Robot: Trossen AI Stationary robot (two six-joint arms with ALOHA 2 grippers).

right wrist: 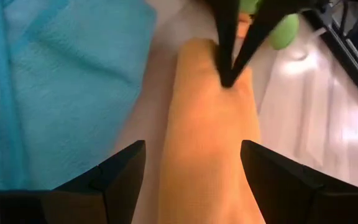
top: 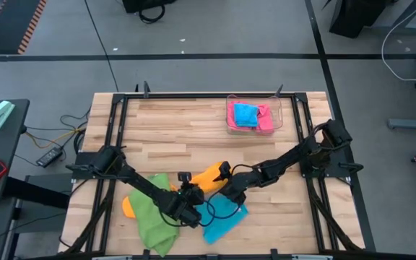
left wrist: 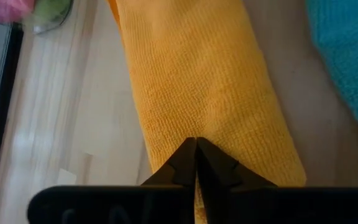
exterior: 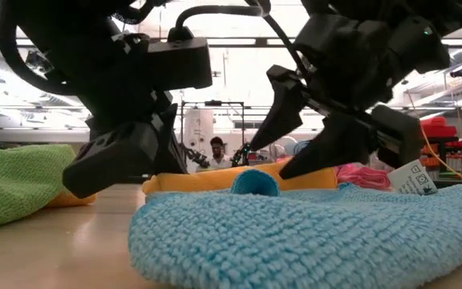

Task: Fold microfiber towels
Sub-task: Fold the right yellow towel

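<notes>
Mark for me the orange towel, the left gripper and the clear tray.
orange towel (left wrist: 210, 93): left wrist view, middle of the folded strip.
left gripper (left wrist: 196, 163): left wrist view, where the shut fingertips meet at the towel's edge.
clear tray (top: 279, 115): high view, its right rim.

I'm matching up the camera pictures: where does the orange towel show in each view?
High view: orange towel at the table's centre front, between the two grippers.
Low view: a flat orange band behind the blue towel.
Left wrist view: fills the middle, the shut left gripper on its edge.
Right wrist view: between the open right gripper's fingers.
Shared landmark: the blue towel beside it.
</notes>
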